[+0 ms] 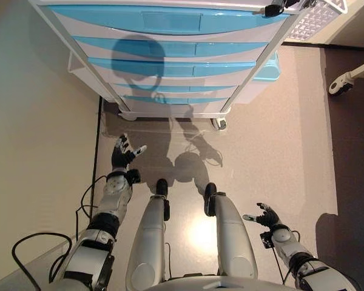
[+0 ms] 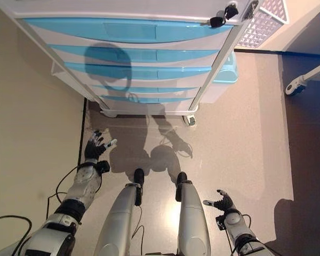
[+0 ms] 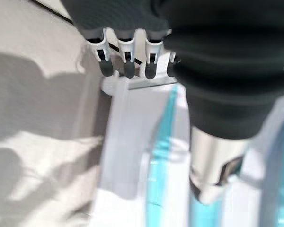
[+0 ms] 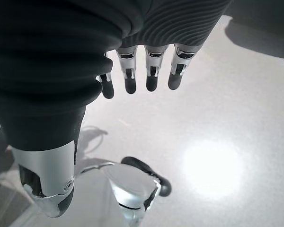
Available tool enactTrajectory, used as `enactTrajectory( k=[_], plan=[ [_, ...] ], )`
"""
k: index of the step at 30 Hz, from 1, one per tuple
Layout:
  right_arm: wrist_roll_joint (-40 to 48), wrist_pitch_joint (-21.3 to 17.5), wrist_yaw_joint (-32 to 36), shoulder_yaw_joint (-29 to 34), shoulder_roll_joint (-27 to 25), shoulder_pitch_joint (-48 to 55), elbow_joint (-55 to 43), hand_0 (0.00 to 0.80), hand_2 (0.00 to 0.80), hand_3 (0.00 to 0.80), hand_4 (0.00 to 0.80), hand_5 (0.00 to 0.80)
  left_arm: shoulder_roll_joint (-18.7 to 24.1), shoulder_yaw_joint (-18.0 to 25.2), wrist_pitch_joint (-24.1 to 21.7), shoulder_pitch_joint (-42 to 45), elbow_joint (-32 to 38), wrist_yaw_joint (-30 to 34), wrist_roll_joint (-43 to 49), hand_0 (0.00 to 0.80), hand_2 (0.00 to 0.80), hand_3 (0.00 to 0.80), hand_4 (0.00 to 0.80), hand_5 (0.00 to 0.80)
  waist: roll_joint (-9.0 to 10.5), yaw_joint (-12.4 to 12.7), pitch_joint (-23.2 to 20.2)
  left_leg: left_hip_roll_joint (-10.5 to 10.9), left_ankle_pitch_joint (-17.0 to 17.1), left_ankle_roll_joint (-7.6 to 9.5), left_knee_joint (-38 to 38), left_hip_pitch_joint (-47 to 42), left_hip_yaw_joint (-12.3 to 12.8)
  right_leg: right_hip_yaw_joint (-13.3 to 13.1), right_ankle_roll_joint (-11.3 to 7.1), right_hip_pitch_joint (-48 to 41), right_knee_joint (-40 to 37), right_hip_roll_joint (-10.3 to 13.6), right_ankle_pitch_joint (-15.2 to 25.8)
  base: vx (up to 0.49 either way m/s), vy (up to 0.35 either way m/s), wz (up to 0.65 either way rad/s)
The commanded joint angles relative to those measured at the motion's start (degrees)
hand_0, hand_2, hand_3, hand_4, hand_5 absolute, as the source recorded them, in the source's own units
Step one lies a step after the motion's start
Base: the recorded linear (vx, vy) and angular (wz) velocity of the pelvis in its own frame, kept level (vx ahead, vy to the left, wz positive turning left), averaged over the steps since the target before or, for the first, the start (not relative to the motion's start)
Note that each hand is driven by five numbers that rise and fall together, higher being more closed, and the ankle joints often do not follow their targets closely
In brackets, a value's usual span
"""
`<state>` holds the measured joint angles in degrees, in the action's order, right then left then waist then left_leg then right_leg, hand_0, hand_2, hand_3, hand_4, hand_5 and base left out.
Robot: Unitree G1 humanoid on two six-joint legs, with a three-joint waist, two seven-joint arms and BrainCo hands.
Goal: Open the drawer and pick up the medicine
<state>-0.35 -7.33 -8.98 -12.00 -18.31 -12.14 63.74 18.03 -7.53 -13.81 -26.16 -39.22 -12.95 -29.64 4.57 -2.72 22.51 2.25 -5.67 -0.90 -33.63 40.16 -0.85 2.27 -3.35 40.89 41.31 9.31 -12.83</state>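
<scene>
White mesh basket (image 1: 318,18) beside the cart, wheeled stand base (image 1: 346,79) nearby.

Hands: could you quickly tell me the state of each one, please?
Left hand: open, holding nothing.
Right hand: open, holding nothing.

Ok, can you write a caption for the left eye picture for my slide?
Robot stands before a closed blue-and-white drawer cabinet, left hand and right hand open and empty above the floor.

Wheeled white drawer cabinet (image 1: 170,60) ahead on the floor, upright, with blue-fronted drawers stacked one above another. Top drawer (image 1: 164,21) shut, like every drawer below it, each front flush with the frame. No medicine visible; presumably inside, though impossible to confirm.
</scene>
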Motion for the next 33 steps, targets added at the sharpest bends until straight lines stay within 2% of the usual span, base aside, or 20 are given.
enactTrajectory(
  k=[1,4,5,9,16,29,33],
  plan=[
    [0.46,-1.24,0.56,-2.33,-2.85,3.03,-0.26,0.0,0.0,0.0,0.0,0.0,0.71,0.97,-4.57,-2.47,4.26,0.54,-5.45,0.0,0.0,0.0,0.0,0.0,-0.22,-1.33,-3.23,1.85,-5.69,3.21,-3.99,0.29,1.12,-0.83,-1.41,1.24,-6.16,0.44,6.95,0.0,0.0,0.0],
    [0.62,-1.21,0.76,-2.64,-2.84,2.79,-0.27,0.0,0.0,0.0,0.0,0.0,0.64,1.34,-5.19,-4.32,5.54,1.43,-9.1,0.0,0.0,0.0,0.0,0.0,-0.15,-1.46,-3.18,1.81,-5.71,3.23,-4.19,1.01,1.05,-0.81,-1.46,1.9,-6.03,0.34,7.03,-0.006,-0.001,-0.01],
    [1.05,-1.16,0.73,-2.46,-3.02,2.57,-0.56,0.0,0.0,0.0,0.0,0.0,-0.74,1.65,-6.25,-6.13,8.4,2.47,-14.22,0.0,0.0,0.0,0.0,0.0,-0.04,-1.59,-3.22,1.79,-5.74,3.28,-4.25,1.64,1.08,-0.94,-1.53,2.62,-5.92,0.21,7.09,-0.015,0.001,-0.03],
    [0.5,-0.5,0.84,-3.47,-3.05,1.68,0.01,0.0,0.0,0.0,0.0,0.0,-3.89,1.09,-7.05,-9.44,11.55,3.58,-22.73,0.0,0.0,0.0,0.0,0.0,0.0,-1.78,-3.23,1.66,-5.83,3.29,-4.51,2.39,1.11,-0.86,-1.6,3.32,-6.0,0.06,7.26,0.0,0.0,0.0],
    [-0.36,-0.58,1.9,-5.48,-3.16,0.91,-1.88,0.0,0.0,0.0,0.0,0.0,-5.5,0.78,-7.38,-14.07,11.64,7.35,-32.77,0.0,0.0,0.0,0.0,0.0,0.43,-2.71,-3.45,1.03,-5.93,3.24,-4.31,2.74,1.58,-1.67,-1.72,4.17,-6.59,-0.74,7.84,0.001,0.004,-0.02],
    [-1.32,-0.54,4.04,-8.38,-2.38,1.26,-1.69,0.0,0.0,0.0,0.0,0.0,-7.43,-0.71,-6.49,-19.01,14.03,12.99,-42.35,0.0,0.0,0.0,0.0,0.0,1.82,-4.07,-2.49,-0.11,-5.77,3.29,-4.0,2.71,2.36,-2.09,-2.04,4.31,-8.47,-2.07,9.16,0.0,-0.007,-0.1],
    [-1.39,-0.53,4.38,-8.87,-2.73,1.08,-1.59,0.0,0.0,0.0,0.0,0.0,-6.52,-1.37,-6.91,-20.2,14.36,13.29,-42.74,0.0,0.0,0.0,0.0,0.0,1.99,-4.14,-2.25,-0.31,-5.76,3.33,-3.98,2.7,2.61,-2.22,-2.12,4.39,-8.87,-2.3,9.54,-0.001,-0.003,-0.01]
  ],
)
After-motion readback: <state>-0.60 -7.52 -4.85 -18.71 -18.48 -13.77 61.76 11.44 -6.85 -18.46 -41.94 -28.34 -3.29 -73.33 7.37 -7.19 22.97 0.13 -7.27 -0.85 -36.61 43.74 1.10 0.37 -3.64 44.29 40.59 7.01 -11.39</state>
